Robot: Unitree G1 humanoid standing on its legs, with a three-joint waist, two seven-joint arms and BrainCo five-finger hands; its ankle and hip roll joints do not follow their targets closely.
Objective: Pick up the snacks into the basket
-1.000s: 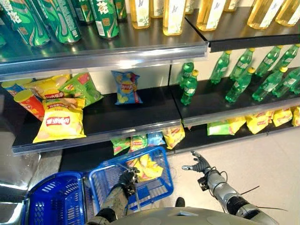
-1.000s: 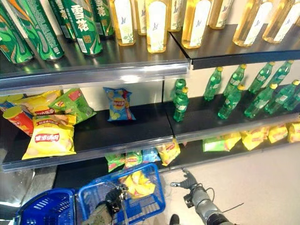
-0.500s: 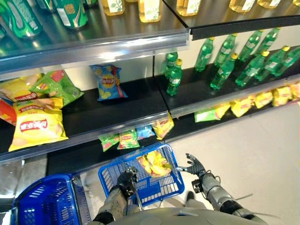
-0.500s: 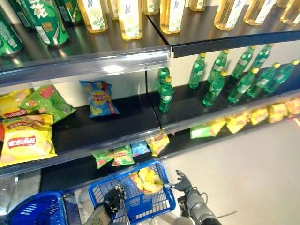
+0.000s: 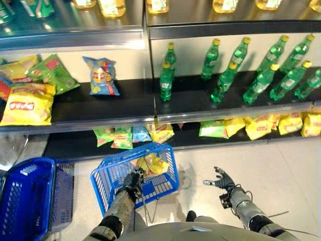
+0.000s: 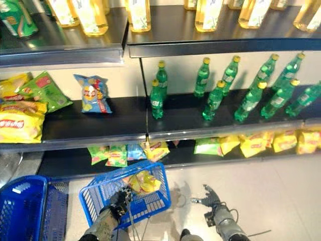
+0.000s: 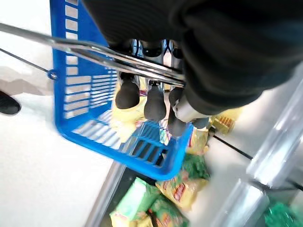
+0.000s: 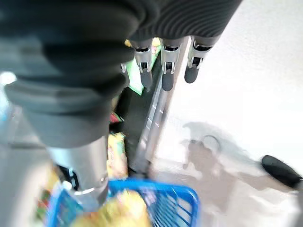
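On my feed the left arm [image 5: 118,213] is a speckled grey tube and the right arm [image 5: 243,211] a smooth silver-grey one. The left hand [image 5: 133,179] and the right hand [image 5: 222,179] each wear a dark ribbed cover [image 8: 71,52] over back and wrist (up close it looks like a rubber bellows). The fingers [image 7: 155,103] are silver, ending in rounded matte-dark tips.

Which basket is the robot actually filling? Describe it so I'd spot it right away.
Look at the floor in front of the shelves, below the row of small snack packets on the lowest shelf. Two blue baskets are there; the one being filled is the basket carried by its wire handle in the left hand. Unlike the darker blue basket beside it, it already holds a yellow snack bag.
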